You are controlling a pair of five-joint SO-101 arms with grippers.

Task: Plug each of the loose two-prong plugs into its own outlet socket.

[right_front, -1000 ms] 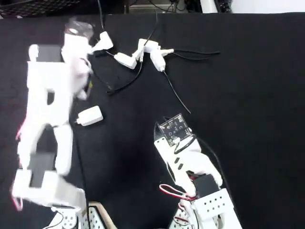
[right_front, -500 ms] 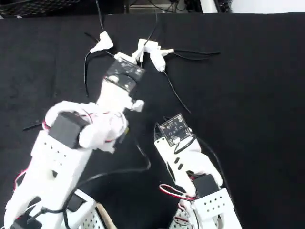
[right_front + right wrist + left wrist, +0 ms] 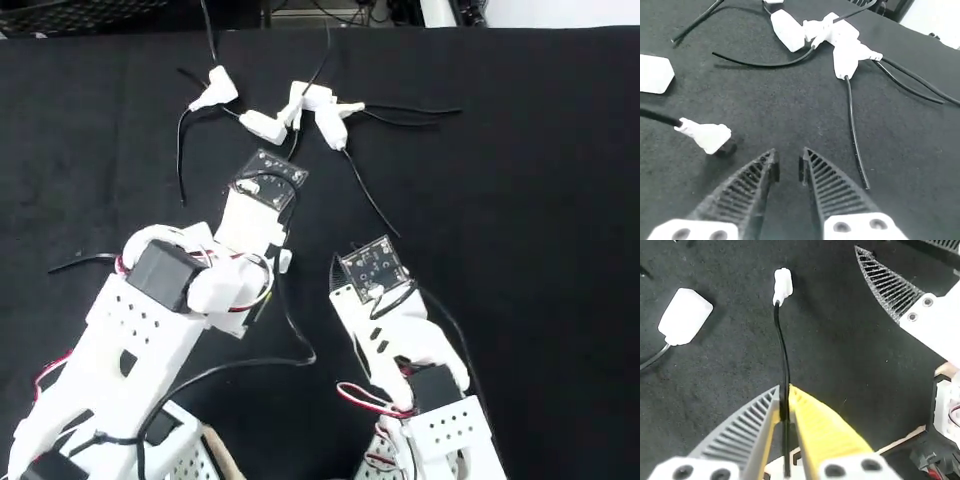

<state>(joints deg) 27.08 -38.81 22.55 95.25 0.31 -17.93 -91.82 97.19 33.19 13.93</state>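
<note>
The right gripper [image 3: 788, 159] hangs low over the black desk [image 3: 765, 107], its 2 ribbed fingers [image 3: 747, 187] a little apart with nothing between them. Just beyond the tips and off to one side, a small white plug [image 3: 707, 136] hangs in the air on the end of a black cable [image 3: 657, 117] held by the left gripper. Farther out sits a huddle of white plugs and sockets [image 3: 832, 36] with cables trailing away, 1 thin lead [image 3: 854, 130] running back toward the gripper. A white block [image 3: 652, 74] lies apart from the rest, cut off by the view's edge
</note>
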